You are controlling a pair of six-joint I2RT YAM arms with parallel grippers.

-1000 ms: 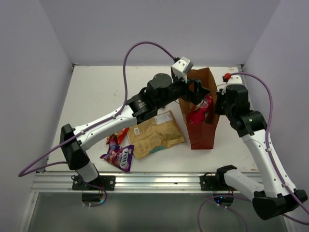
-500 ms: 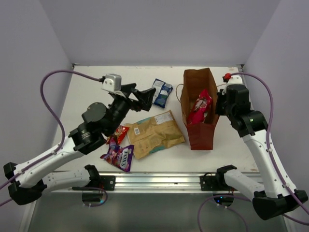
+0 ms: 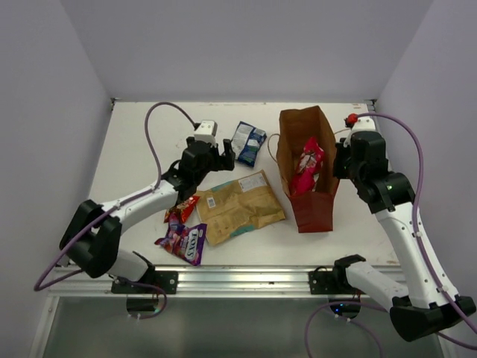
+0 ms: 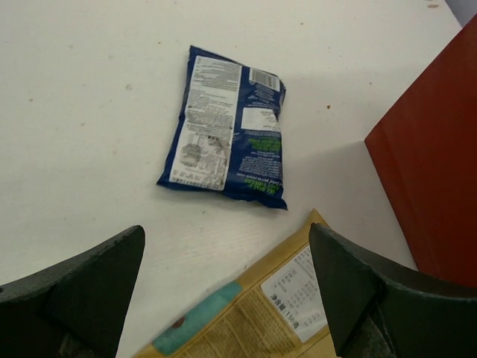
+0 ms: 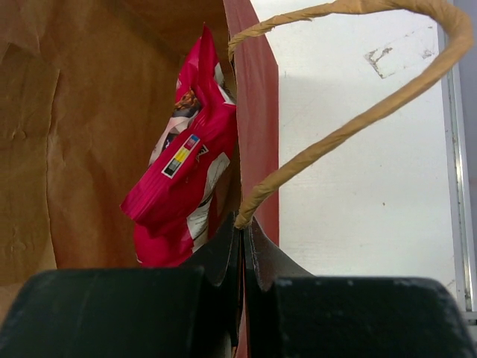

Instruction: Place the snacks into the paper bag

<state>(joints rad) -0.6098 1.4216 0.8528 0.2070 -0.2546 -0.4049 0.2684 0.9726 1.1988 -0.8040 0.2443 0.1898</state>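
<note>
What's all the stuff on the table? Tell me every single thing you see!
paper bag: one, red-brown outside and brown inside, standing open on the right
pink-and-white packet: one, pink-and-white, inside the paper bag
blue-and-white packet: one, blue-and-white, flat, left of the bag
kraft pouch: one, tan with a white label, mid-table
red-orange packet: one, red-orange, left of the pouch
FOX'S packet: one, purple, near edge
table: one, white, under everything
left gripper: one, black, open, facing the blue-and-white packet
right gripper: one, black, clamped on the bag's rim

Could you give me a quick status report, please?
Left gripper open, short of blue packet. Right gripper shut on bag wall. Pink packet inside bag. Nothing covers the blue packet.
</note>
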